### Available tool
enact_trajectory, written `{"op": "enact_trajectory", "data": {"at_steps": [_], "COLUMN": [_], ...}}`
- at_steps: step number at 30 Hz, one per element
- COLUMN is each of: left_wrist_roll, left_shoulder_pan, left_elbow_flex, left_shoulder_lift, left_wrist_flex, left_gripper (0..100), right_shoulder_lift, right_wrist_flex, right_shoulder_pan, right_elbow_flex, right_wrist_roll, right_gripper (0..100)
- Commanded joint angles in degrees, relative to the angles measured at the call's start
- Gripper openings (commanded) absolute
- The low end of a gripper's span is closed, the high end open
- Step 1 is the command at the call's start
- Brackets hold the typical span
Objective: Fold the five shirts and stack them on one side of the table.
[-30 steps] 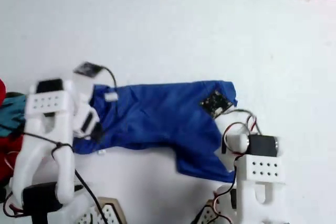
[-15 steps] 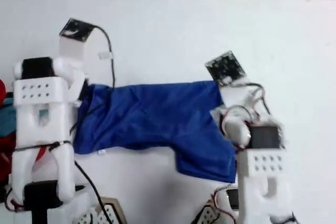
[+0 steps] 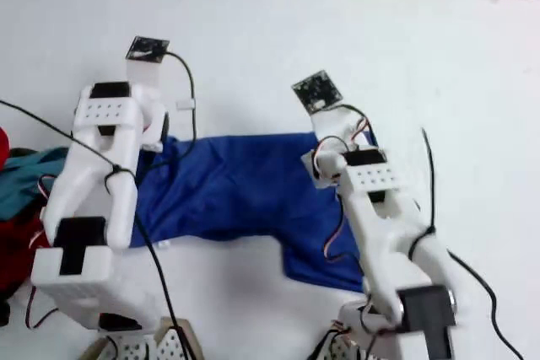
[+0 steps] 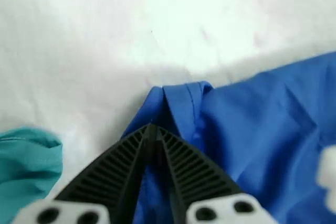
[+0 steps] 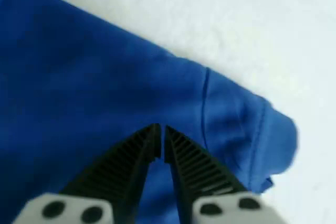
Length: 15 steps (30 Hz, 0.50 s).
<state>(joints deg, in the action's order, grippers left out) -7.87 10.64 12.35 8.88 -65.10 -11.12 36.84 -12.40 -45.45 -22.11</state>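
Right, nearest me the two arms reach out side by side over the blue shirt [image 3: 245, 187], which lies spread flat in the middle of the desk [image 3: 422, 48]. A loose flap of it hangs toward me on the right.

The left gripper [image 4: 152, 129] is pressed closed, tip on the shirt's far left corner where the cloth bunches. The right gripper [image 5: 161, 129] is down to a thin slit over the far right corner. I cannot tell whether either has actually nipped cloth.

As I judge it, the step is a fold from the far edge. I'd confirm both pinches first, then raise the corners together and level. I'd keep the edge taut between them and draw it toward me in one sweep, so the hem lands square. If one side slips, the fold will skew.

By count: two arms, two grippers, one blue shirt laid out. A teal cloth [image 3: 17, 179] and a red one [image 3: 13, 246] are heaped at the left edge, so three garments. Beyond the shirt, bare white desk.
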Motion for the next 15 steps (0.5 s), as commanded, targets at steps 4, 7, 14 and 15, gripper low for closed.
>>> {"op": "enact_trajectory", "data": {"at_steps": [4,7,14,15], "left_wrist_roll": [0.35,0.35,0.44,0.62], "left_shoulder_pan": [4.31,8.44,10.99,10.99], "left_elbow_flex": [-2.07,-3.56,-10.77,-12.09], "left_shoulder_lift": [5.36,9.85,15.38,15.38], "left_wrist_flex": [5.54,7.03,1.58,0.0], "left_gripper": [2,2,2,2], "right_shoulder_lift": [9.1,11.82,15.52,15.52], "right_wrist_flex": [-1.8,-1.71,1.71,2.59], "right_shoulder_pan": [4.79,7.96,11.82,12.18], "right_elbow_flex": [5.98,7.82,12.92,13.63], "right_wrist_roll": [-0.18,-0.35,-5.1,-5.1], "right_gripper": [1.9,1.9,1.9,1.9]}}
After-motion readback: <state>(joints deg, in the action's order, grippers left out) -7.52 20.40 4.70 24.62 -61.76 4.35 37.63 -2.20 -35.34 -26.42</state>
